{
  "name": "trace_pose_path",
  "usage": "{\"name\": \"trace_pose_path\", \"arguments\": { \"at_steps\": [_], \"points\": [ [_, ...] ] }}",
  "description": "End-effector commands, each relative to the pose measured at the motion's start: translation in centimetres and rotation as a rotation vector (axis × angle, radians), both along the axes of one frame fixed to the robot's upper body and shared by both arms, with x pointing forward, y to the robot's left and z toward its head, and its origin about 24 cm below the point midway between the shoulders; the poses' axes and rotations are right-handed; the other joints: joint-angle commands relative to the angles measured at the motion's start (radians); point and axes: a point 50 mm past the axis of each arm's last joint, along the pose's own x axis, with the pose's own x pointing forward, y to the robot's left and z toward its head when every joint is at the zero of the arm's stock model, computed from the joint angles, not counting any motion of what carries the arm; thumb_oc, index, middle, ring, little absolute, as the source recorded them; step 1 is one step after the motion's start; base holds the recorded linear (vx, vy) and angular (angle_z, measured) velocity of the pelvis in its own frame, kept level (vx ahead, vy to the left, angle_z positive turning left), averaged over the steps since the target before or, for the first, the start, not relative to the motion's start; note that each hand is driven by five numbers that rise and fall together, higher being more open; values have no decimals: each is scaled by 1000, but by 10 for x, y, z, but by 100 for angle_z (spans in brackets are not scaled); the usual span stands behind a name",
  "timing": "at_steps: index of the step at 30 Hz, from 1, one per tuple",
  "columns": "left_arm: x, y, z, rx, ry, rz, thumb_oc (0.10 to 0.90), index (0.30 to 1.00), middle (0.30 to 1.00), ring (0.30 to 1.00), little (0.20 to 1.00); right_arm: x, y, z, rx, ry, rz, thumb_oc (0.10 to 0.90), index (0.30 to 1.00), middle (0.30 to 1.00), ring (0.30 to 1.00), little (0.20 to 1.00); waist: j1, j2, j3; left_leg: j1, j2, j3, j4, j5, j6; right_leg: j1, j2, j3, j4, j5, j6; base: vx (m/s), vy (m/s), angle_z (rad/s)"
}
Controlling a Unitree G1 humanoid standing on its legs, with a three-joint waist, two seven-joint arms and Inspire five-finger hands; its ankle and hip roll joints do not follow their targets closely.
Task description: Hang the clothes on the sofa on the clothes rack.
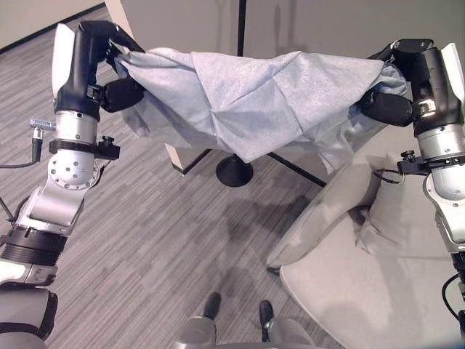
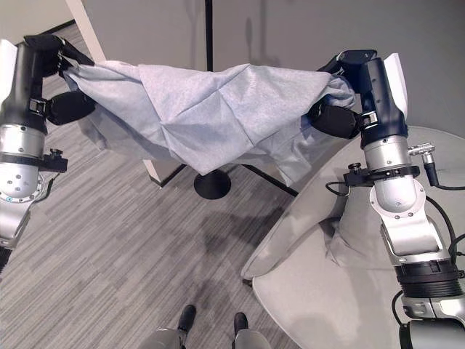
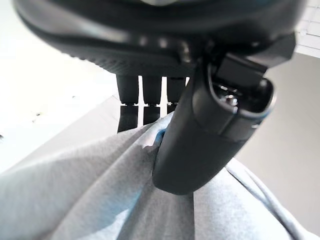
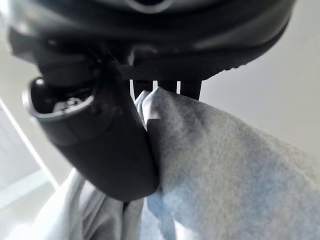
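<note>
The pale grey garment (image 1: 247, 102) is held stretched in the air, clear of the sofa (image 1: 378, 291), pinched at each end by the left hand (image 1: 109, 69) and right hand (image 1: 396, 91), while hanging it on the clothes rack (image 1: 234, 171) is judged yet undone.

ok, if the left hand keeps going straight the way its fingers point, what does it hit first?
Likely the pale wall panel behind the clothes rack's black pole. The left hand, pinching the light grey cloth, points up and away toward it; depth is unclear.
</note>
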Motion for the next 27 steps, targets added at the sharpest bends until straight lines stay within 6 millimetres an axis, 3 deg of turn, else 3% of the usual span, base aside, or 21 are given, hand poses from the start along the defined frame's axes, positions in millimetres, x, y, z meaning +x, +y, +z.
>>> {"name": "trace_pose_path", "arguments": {
  "at_steps": [1,5,6,7,8,9,11,14,15,16,17,18,19,20,21,22,23,24,25,26,27],
  "points": [
    [-18,47,42,-140,-213,178,400,300,300,300,300,-23,-54,51,52,-200,-237,400,300,300,300,300,5,-64,-123,17,-161,-22,131,-164,30,11,65,48,-118,119,-29,86,87,-10],
    [-15,46,33,-184,-196,162,400,300,300,300,300,-23,-55,50,49,-183,-239,400,300,300,300,300,8,-61,-117,-50,-140,52,257,-185,8,58,27,35,-142,98,-18,144,136,-5],
    [-16,46,33,-180,-199,162,400,300,300,300,300,-22,-54,51,42,-183,-234,400,300,300,300,300,12,-62,-118,-69,-114,71,242,-191,16,63,13,34,-142,88,-11,201,266,0],
    [-17,49,39,-157,-209,176,400,300,300,300,300,-22,-52,53,39,-193,-223,400,300,300,300,300,21,-65,-125,-92,-49,70,172,-165,23,63,-11,34,-142,72,1,201,268,-5],
    [-18,51,41,-153,-213,186,400,300,300,300,300,-23,-52,54,42,-199,-222,400,300,300,300,300,24,-68,-124,-110,-19,61,136,-139,21,62,-22,38,-142,65,2,151,196,-15],
    [-18,51,41,-152,-213,185,400,300,300,300,300,-23,-52,54,43,-199,-223,400,300,300,300,300,24,-71,-129,-105,-16,61,113,-126,19,57,-21,38,-142,65,0,103,153,-18],
    [-22,57,51,-134,-241,214,400,300,300,300,300,-26,-52,58,52,-238,-228,400,300,300,300,300,30,-70,-121,-182,60,10,1,-75,0,73,-55,64,-142,25,13,190,270,-17],
    [-22,57,58,-125,-263,215,400,300,300,300,300,-28,-54,58,70,-266,-244,400,300,300,300,300,28,-51,-124,-236,63,-19,-23,-59,-26,93,-79,77,-142,-1,27,290,476,-18],
    [-23,55,62,-109,-273,209,400,300,300,300,300,-25,-50,58,77,-263,-225,400,300,300,300,300,42,-10,-141,-213,59,-59,-24,-34,-39,88,-105,91,-142,4,47,246,533,-3],
    [-24,53,64,-101,-287,205,400,300,300,300,300,-25,-49,58,79,-267,-230,400,300,300,300,300,43,6,-148,-204,44,-58,-24,-21,-38,84,-136,86,-142,15,58,282,531,-25],
    [-25,53,63,-102,-286,206,400,300,300,300,300,-25,-49,58,77,-266,-230,400,300,300,300,300,42,2,-152,-201,39,-56,-24,-30,-34,87,-142,83,-142,6,59,282,554,-45],
    [-27,50,67,-74,-299,202,400,300,300,300,300,-23,-47,56,85,-270,-231,400,300,300,300,300,41,6,-156,-189,-5,-50,-15,-7,-14,71,-205,87,-142,114,69,199,384,-61],
    [-27,51,67,-73,-300,205,400,300,300,300,300,-23,-46,55,86,-269,-229,400,300,300,300,300,45,1,-156,-189,-9,-41,-15,-5,-10,68,-211,95,-142,115,72,214,554,-53],
    [-30,51,69,-53,-312,217,400,300,300,300,300,-19,-40,55,93,-273,-214,400,300,300,300,300,61,2,-155,-167,-17,-7,-20,-6,4,47,-248,64,-127,172,66,131,437,-53],
    [-36,52,74,-20,-330,229,400,300,300,300,300,-16,-36,57,99,-279,-200,400,300,300,300,300,69,11,-150,-140,-22,33,-24,-16,18,13,-244,-2,-61,176,33,165,416,-70],
    [-36,52,74,-21,-329,231,400,300,300,300,300,-15,-35,57,98,-278,-198,400,300,300,300,300,69,11,-153,-137,-20,35,-24,-25,18,14,-244,-1,-58,167,31,231,487,-80],
    [-37,49,75,1,-326,215,400,300,300,300,300,-17,-36,58,96,-277,-189,400,300,300,300,300,52,13,-157,-114,-52,44,-24,-26,30,14,-144,11,-31,115,14,136,221,-69],
    [-37,49,74,1,-326,215,400,300,300,300,300,-17,-36,58,96,-276,-189,400,300,300,300,300,51,17,-156,-115,-48,42,-24,-25,28,6,-139,11,-14,109,12,170,310,-36],
    [-37,49,74,1,-323,213,400,300,300,300,300,-19,-36,60,97,-284,-178,400,300,300,300,300,45,15,-157,-102,-63,39,-24,-29,32,4,-83,20,-16,79,11,174,183,-13],
    [-36,49,74,-3,-315,215,400,300,300,300,300,-20,-35,63,95,-291,-160,400,300,300,300,300,38,-4,-147,-70,-98,45,-24,-40,38,-19,31,7,-47,60,3,164,187,1],
    [-37,49,74,-2,-316,216,400,300,300,300,300,-20,-35,63,97,-292,-159,400,300,300,300,300,38,-1,-142,-68,-95,45,-24,-37,36,-18,34,6,-47,66,2,98,107,-5]
  ]
}}
